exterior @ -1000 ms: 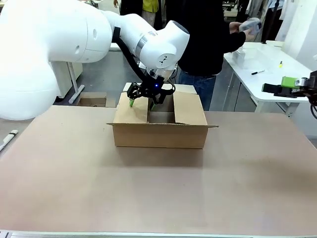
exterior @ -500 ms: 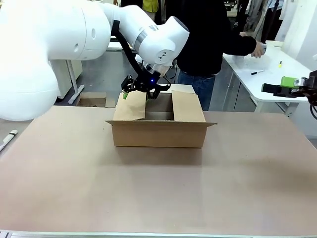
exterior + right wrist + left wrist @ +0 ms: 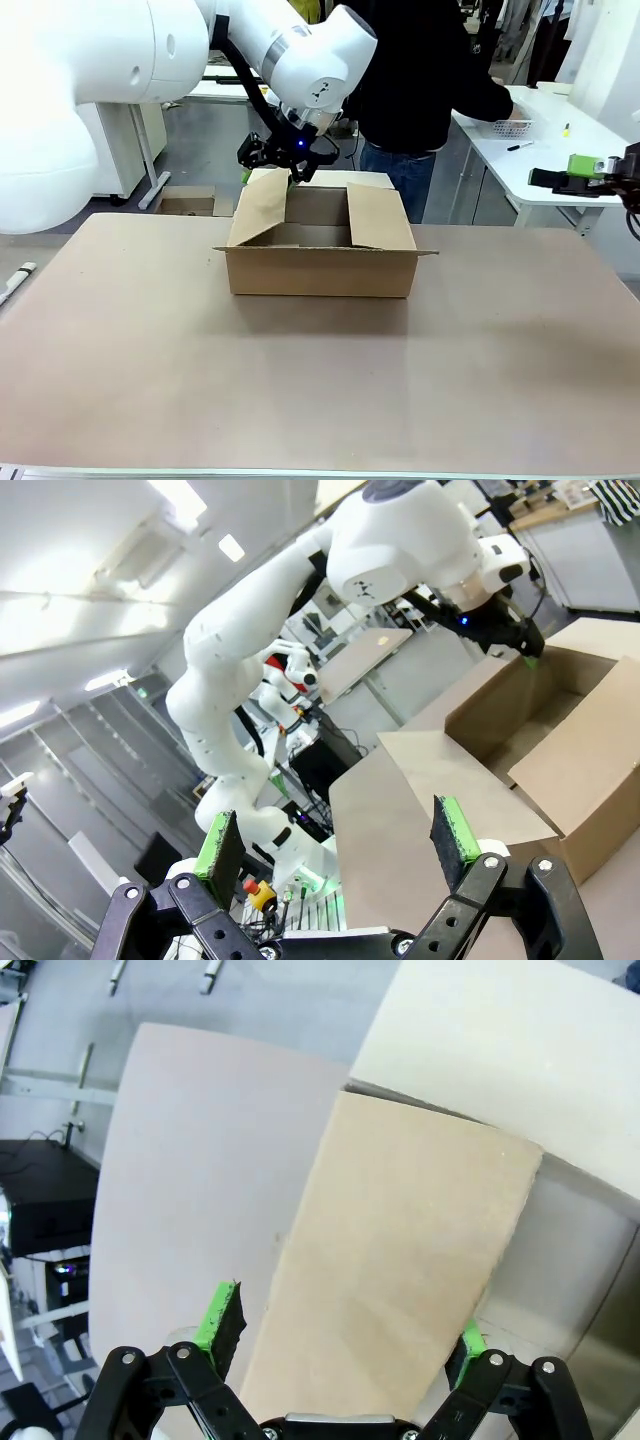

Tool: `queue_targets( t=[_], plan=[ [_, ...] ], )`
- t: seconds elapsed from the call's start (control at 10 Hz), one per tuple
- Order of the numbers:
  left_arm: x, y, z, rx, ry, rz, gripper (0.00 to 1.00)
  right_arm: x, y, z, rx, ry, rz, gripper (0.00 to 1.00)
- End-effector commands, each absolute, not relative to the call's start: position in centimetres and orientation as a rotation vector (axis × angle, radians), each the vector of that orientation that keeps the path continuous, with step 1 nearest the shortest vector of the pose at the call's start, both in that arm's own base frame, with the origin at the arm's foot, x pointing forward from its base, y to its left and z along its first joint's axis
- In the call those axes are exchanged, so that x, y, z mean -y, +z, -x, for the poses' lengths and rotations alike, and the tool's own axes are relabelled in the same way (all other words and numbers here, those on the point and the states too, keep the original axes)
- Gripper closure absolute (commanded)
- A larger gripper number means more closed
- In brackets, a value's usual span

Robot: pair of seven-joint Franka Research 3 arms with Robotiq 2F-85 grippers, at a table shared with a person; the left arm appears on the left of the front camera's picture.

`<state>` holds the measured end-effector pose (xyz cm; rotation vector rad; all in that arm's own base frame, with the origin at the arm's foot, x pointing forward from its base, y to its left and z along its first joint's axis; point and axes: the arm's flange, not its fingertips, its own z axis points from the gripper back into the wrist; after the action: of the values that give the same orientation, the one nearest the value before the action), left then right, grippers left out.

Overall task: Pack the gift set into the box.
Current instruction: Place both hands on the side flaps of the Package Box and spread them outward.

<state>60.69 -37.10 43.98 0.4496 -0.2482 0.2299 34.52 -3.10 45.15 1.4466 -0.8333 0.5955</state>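
**Item: box**. Brown carton, top open, ctr of frame on table.

**Posn vs. end effector:** L gripper sits over the box's upper-left corner in front view, at the top edge of the left flap, which stands steep and tilted. In L wrist view the jaws are spread wide and the flap's face runs up betw. the two green pads. Whether either pad touches the card: cannot tell. R gripper has its jaws wide apart and is well apart from the box. In R wrist view the box lies at right of frame, w/ the L arm above it.

**Changes vs. 1 s ago:**
- L gripper was low in the box opening. It is now higher, above the rim.
- Left flap lay nearly flat over the opening. It is now raised.
- Box is in the same spot.
- Person, upper ctr behind the table, held a pale item up at upper right. That arm now reaches down to the white side table.

**Count:**
- 1x box.
- 3 flaps seen: left flap, right flap, far flap. The near one is not clear.
- 2x grippers.
- 1x person.
- 1x side table, w/ 1x wire basket and 2x pens on it.
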Motion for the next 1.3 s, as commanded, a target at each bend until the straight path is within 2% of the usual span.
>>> queue_targets(
  t=[0.0,0.5,0.9,1.2],
  plan=[
    [35.3,44.5,-60.4,0.231,0.215,-0.479,0.0,2.8,45.1,-34.5,0.876,0.605,-1.455,0.0],
    [28.6,47.3,-59.0,0.147,0.18,-0.344,0.0,2.8,45.1,-34.5,0.876,0.605,-1.455,0.0],
    [24.1,46.4,-59.3,0.036,0.141,-0.143,0.0,2.8,45.1,-34.5,0.876,0.605,-1.455,0.0],
    [19.6,46.0,-57.8,0.045,0.258,-0.019,0.0,2.8,45.1,-34.5,0.876,0.605,-1.455,0.0]
  ],
)
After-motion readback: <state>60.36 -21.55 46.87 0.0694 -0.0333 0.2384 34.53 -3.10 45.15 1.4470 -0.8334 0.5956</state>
